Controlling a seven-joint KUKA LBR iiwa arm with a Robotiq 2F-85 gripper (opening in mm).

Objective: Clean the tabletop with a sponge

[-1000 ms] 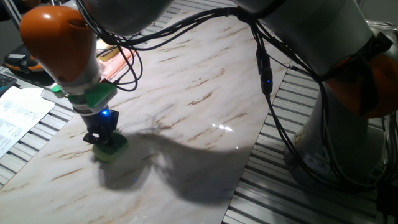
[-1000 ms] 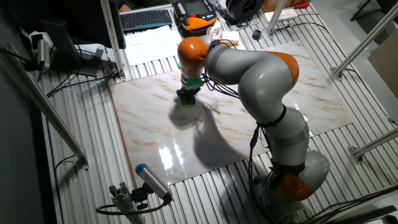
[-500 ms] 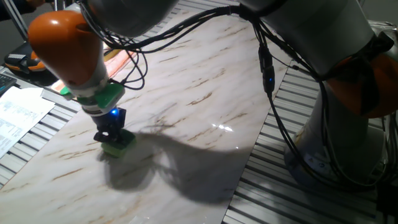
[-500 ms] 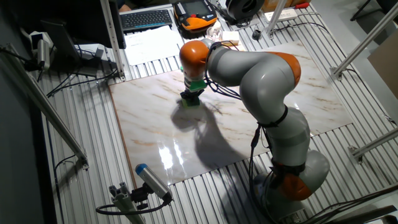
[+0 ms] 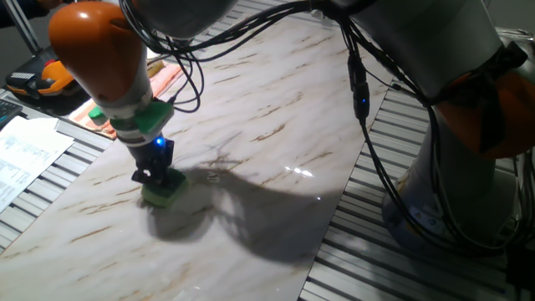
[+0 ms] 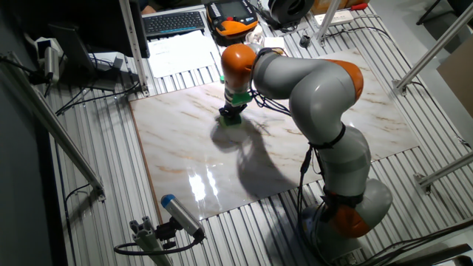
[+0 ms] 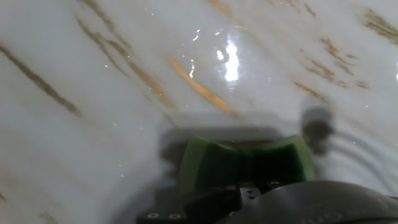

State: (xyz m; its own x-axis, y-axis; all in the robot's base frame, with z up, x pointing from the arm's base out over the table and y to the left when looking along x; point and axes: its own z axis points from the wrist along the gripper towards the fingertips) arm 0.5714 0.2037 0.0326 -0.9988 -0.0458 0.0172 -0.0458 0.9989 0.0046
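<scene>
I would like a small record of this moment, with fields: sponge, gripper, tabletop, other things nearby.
sponge: green sponge, flat on the slab, under the gripper
gripper: gripper, pointing down, fingers shut on the sponge
tabletop: white marble-look tabletop, glossy, brown veins, on grey slatted metal
other things nearby: orange striped cloth at the slab's edge; printed papers on the slats beside the slab

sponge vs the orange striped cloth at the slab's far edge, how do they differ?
The sponge is green, a small thick block; the cloth is orange-striped, flat and thin. The sponge sits on the tabletop, clamped under the gripper; the cloth lies at the slab's edge by the grey slats, touched by nothing. The gripper partly hides the sponge; the arm and cables partly hide the cloth. Both lie low and flat.
</scene>
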